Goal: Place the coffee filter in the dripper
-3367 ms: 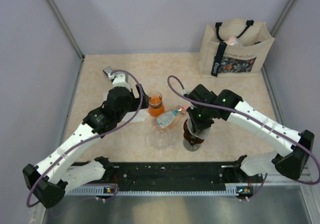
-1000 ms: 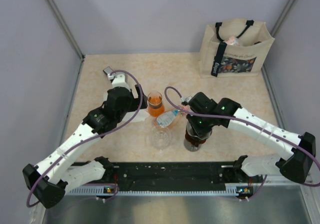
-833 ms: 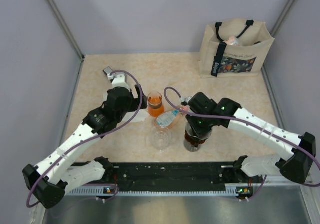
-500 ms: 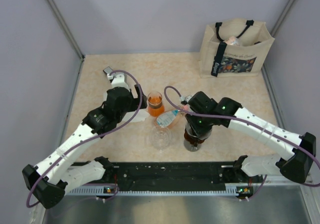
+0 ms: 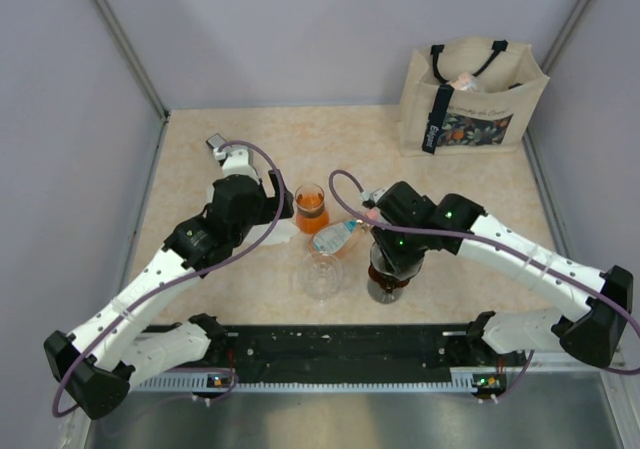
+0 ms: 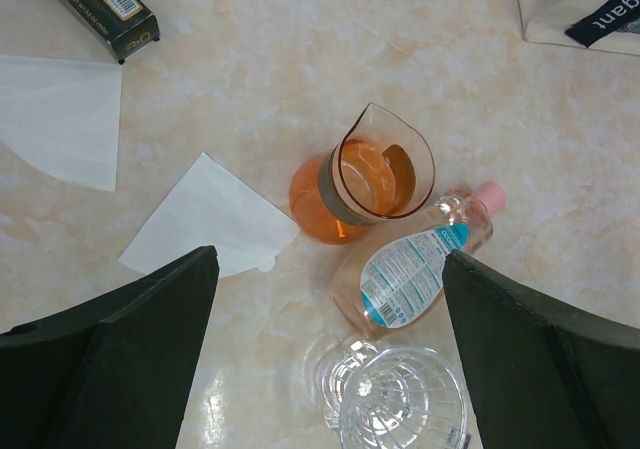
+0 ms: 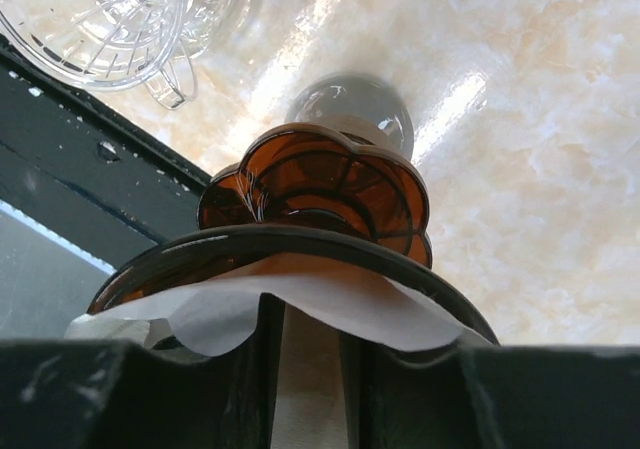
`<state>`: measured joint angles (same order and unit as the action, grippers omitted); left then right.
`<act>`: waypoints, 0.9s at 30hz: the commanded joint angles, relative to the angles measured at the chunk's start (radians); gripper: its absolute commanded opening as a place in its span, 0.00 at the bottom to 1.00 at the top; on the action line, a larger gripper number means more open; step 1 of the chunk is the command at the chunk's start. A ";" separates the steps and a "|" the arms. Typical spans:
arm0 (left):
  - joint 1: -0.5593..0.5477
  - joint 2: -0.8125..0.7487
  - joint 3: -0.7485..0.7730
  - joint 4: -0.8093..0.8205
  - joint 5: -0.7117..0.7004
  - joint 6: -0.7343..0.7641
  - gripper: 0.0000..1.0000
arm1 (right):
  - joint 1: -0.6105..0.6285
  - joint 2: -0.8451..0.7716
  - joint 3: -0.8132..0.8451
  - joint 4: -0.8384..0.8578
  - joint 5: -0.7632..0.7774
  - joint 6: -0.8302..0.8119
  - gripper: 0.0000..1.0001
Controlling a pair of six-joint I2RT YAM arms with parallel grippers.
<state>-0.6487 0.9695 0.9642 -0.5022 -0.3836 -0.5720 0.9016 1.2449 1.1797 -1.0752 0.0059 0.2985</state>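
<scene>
right gripper point(image 7: 311, 354) clamped on the coffee filter point(image 7: 330, 304), paper pinched between its jaws. filter sits in the mouth of the dripper point(image 7: 315, 194), edge draped over the rim. dripper upright near the table's near edge, right of centre, just beside the clear glass cup point(image 5: 320, 275). left gripper point(image 6: 327, 259) jaws spread wide, gripping nothing, mid-table near the glass of orange liquid point(image 6: 365, 174)

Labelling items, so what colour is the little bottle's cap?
Pink. The cap shows best in the left wrist view.
</scene>
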 commanded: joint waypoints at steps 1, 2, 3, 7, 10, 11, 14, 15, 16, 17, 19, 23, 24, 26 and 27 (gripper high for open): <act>0.004 -0.020 0.007 0.010 -0.014 0.018 0.99 | 0.010 0.004 0.057 -0.020 0.025 0.007 0.26; 0.004 -0.020 0.008 0.010 -0.012 0.018 0.99 | 0.010 0.007 0.058 -0.025 0.026 0.008 0.23; 0.004 -0.020 0.007 0.010 -0.014 0.018 0.99 | 0.010 0.010 0.064 -0.028 0.026 0.008 0.20; 0.003 -0.023 0.005 0.010 -0.014 0.020 0.99 | 0.008 0.010 0.078 -0.029 0.026 0.010 0.19; 0.004 -0.025 0.004 0.010 -0.014 0.020 0.99 | 0.010 0.013 0.093 -0.037 0.026 0.010 0.18; 0.004 -0.025 0.004 0.010 -0.015 0.021 0.99 | 0.008 0.011 0.100 -0.040 0.025 0.011 0.18; 0.003 -0.025 0.004 0.010 -0.014 0.021 0.99 | 0.010 0.013 0.119 -0.058 0.029 0.010 0.19; 0.004 -0.025 0.004 0.010 -0.014 0.021 0.99 | 0.010 0.013 0.124 -0.063 0.031 0.010 0.19; 0.004 -0.025 0.004 0.010 -0.011 0.021 0.99 | 0.010 0.011 0.130 -0.069 0.031 0.010 0.19; 0.004 -0.026 0.004 0.008 -0.011 0.023 0.99 | 0.008 0.010 0.136 -0.072 0.031 0.008 0.18; 0.003 -0.028 0.004 0.010 -0.008 0.021 0.99 | 0.010 0.001 0.153 -0.078 0.031 0.011 0.18; 0.003 -0.032 0.004 0.010 -0.009 0.021 0.99 | 0.010 -0.018 0.202 -0.088 0.028 0.007 0.18; 0.004 -0.032 0.005 0.010 -0.006 0.021 0.99 | 0.010 -0.022 0.218 -0.091 0.031 0.008 0.19; 0.004 -0.034 0.005 0.008 -0.006 0.020 0.99 | 0.008 -0.033 0.247 -0.094 0.037 0.008 0.19; 0.004 -0.035 0.005 0.007 -0.008 0.020 0.99 | 0.010 -0.036 0.259 -0.097 0.045 0.008 0.21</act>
<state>-0.6487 0.9634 0.9642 -0.5026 -0.3832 -0.5652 0.9016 1.2518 1.3514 -1.1645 0.0257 0.2989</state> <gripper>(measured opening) 0.991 0.190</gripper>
